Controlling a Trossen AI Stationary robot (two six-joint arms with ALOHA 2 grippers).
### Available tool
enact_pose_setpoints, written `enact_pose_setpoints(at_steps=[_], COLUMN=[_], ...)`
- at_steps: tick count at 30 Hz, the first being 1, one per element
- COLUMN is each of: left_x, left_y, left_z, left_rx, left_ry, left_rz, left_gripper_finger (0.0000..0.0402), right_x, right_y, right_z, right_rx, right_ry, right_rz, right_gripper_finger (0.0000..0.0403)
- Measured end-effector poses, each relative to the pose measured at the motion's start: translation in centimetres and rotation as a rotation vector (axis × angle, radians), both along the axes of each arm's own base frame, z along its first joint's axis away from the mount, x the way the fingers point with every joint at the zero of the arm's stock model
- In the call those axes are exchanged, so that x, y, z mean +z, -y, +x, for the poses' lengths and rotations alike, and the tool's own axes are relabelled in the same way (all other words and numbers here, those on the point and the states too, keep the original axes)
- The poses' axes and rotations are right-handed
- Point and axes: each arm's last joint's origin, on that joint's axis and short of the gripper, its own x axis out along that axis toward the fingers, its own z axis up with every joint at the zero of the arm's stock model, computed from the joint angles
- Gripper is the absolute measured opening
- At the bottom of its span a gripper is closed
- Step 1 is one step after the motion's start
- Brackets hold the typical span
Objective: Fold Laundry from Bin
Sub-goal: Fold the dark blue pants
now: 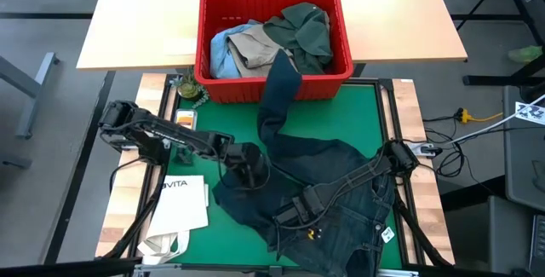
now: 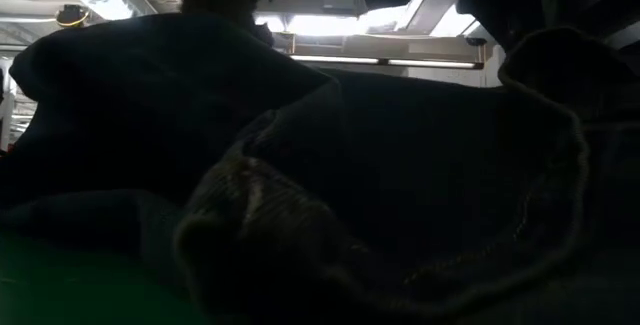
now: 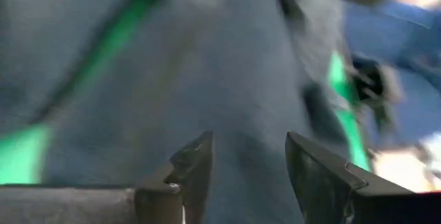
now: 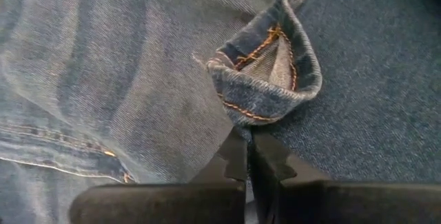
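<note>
Right gripper (image 4: 249,156): fingers pressed together, tips pinching a folded edge of the dark denim jeans (image 1: 341,183) just below a stitched hem loop, per right wrist view. In the high view it sits on the jeans near the mat's front centre.

Left gripper (image 3: 248,169): fingers apart, nothing between them, pointing at blue-grey denim close ahead. High view puts it at the jeans' left edge, mid-mat.

Jeans lie crumpled over the right-front part of the green mat (image 1: 230,124); one leg runs up and drapes over the front wall of the red bin (image 1: 213,38). In the bin: dark green shirt (image 1: 302,30), khaki garment (image 1: 255,51), light blue garment (image 1: 220,51).

White VITA bag (image 1: 183,200) lies left of the jeans, at the mat's edge.
</note>
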Motion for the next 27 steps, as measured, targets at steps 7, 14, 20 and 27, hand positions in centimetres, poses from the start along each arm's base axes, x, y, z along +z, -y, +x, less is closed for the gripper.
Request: enact_pose_setpoints(at_steps=[7, 14, 20, 27], left_x=[0.2, 0.7, 0.6, 0.3], left_y=[0.4, 2.7, 7.5, 12.6], left_z=[-1.8, -4.9, -7.4, -10.4], left_rx=[-0.042, 0.021, 0.101, 0.382], left_ry=[-0.164, -0.417, -0.496, -0.28], left_rz=[-0.101, -0.148, -0.072, 0.125], left_gripper_finger=[0.0141, 0.0121, 0.0104, 0.0095], right_x=[0.0, 0.0, 0.0, 0.0], right_y=[0.0, 0.1, 0.1, 0.1], right_z=[0.0, 0.0, -0.1, -0.1], right_rx=[0.0, 0.0, 0.0, 0.0], right_ry=[0.002, -0.003, -0.006, -0.005], right_rz=[-0.007, -0.01, -0.011, -0.011], right_gripper_finger=[0.0001, 0.0001, 0.0001, 0.0001])
